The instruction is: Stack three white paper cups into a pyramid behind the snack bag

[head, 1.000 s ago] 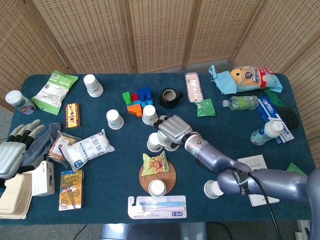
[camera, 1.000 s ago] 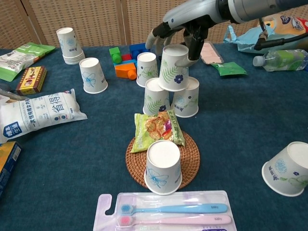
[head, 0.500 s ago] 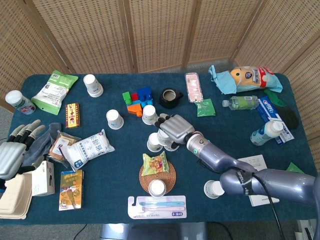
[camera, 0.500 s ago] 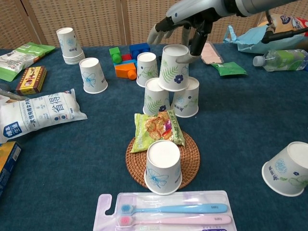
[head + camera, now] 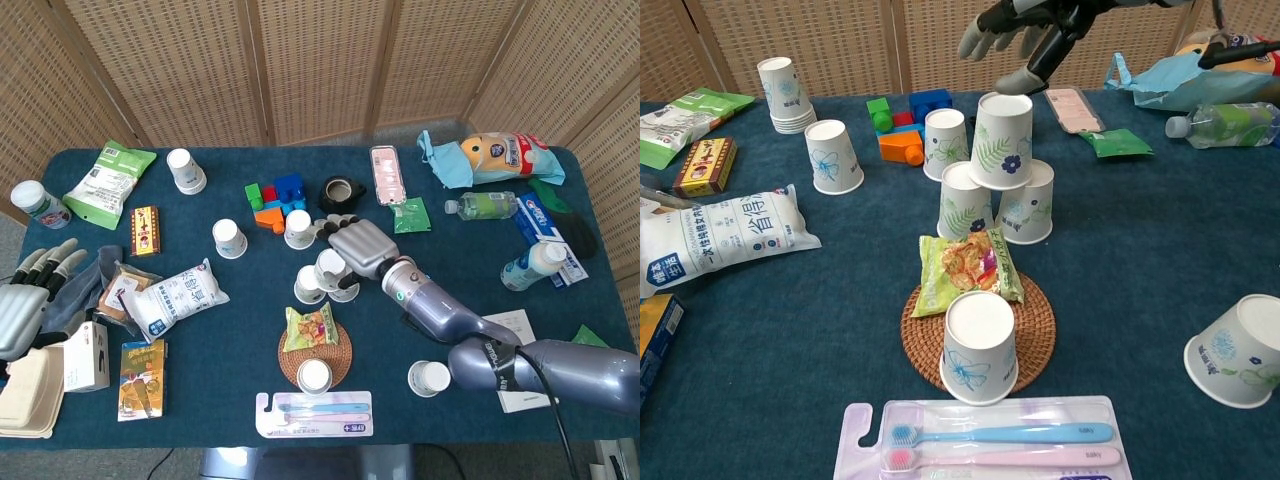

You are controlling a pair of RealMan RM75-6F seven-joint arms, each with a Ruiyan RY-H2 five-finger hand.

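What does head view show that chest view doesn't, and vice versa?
Head only: left hand resting open at the table's left edge, tape roll, bottles on the right side. Chest only: the pyramid's side profile, top cup sitting on two base cups, and the toothbrush bristles. Both: right hand open above the pyramid, snack bag, coaster.

Right robot hand (image 5: 1025,30) hovers empty, fingers spread; left robot hand (image 5: 28,300) seemingly rests open.

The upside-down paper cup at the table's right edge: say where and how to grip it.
Grip the upside-down cup around its side wall, coming from above. It stands on its rim, base up, with bare cloth around it. The right hand is open and nearest.
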